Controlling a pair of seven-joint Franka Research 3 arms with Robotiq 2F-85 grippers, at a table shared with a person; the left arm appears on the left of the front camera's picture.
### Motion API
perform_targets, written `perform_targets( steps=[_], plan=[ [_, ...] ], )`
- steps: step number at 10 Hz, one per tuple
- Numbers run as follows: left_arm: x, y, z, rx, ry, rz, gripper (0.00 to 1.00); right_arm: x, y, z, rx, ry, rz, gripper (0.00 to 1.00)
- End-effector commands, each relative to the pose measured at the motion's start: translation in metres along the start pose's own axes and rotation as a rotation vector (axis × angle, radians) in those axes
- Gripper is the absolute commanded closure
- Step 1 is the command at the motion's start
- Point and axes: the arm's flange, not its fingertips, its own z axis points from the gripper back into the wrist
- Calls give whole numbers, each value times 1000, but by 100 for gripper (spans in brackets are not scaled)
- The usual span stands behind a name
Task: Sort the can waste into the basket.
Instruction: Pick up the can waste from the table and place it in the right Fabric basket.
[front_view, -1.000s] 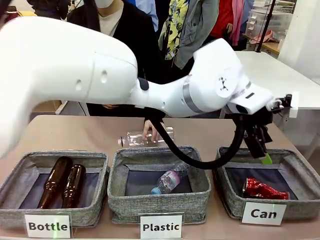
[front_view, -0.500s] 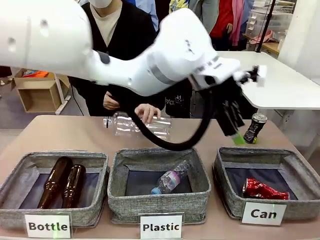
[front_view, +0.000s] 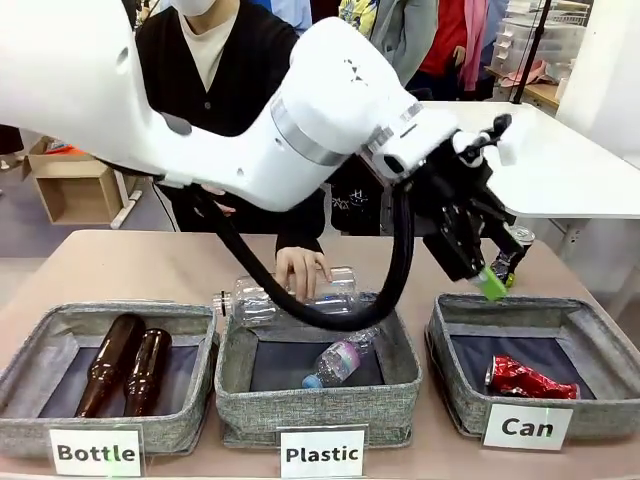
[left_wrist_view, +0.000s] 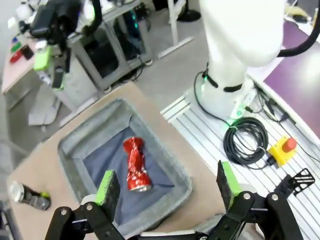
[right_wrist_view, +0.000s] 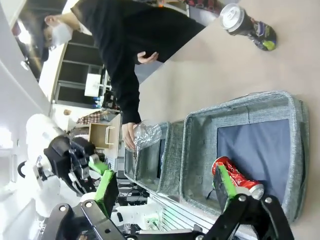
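Observation:
The crushed red can (front_view: 527, 379) lies in the grey basket (front_view: 603, 327) labelled "Can". From the left wrist, the red can (left_wrist_view: 136, 164) is on the dark lining of the basket (left_wrist_view: 118, 107), far below my left gripper (left_wrist_view: 166, 182), which is open and holds nothing. In the front view my left gripper (front_view: 480, 273) hangs over the basket's far left corner. The black can (front_view: 517, 247) stands on the table behind it. My right gripper (right_wrist_view: 165, 189) is open and empty, high above the basket (right_wrist_view: 296, 150), the red can (right_wrist_view: 235, 177) and the black can (right_wrist_view: 245, 22).
A person's hand (front_view: 300, 268) holds a clear plastic bottle (front_view: 270, 298) over the far rim of the "Plastic" basket (front_view: 232, 345), which has a small bottle in it. Two brown bottles (front_view: 128, 365) lie in the "Bottle" basket (front_view: 25, 345). A white table stands at the back right.
My left gripper has lifted away from the Can basket's far side and moved left, uncovering the black can. The person's hand lifted the clear bottle, then lowered it to the Plastic basket's rim.

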Motion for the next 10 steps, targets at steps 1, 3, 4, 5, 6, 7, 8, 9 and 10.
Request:
perform_targets(
  steps=[1,3,4,5,6,7,8,9,10],
  plan=[
    [-16,-13,8,13,-9,14,0,-3,-6,2,-16,-19,-39,0],
    [-17,-12,10,35,-20,25,0,-2,-7,0,-17,-8,-35,0],
    [-17,-11,12,35,-16,28,0,-1,-7,-1,-13,-9,-35,0],
    [-16,-10,13,33,-15,30,0,-1,-6,-3,-13,-9,-37,0],
    [-17,-8,16,25,-22,42,0,-1,-7,-2,-16,-8,-41,0],
    [-18,-9,22,29,-23,62,0,-1,-8,-1,-17,-4,-40,0],
    [-20,-12,35,24,-7,113,0,-1,-6,-3,-14,2,-34,0],
    [-27,-22,62,30,26,182,0,-1,-2,-9,1,14,-27,0],
    [-41,-39,98,82,48,243,0,0,6,-22,31,22,-31,0]
  ],
)
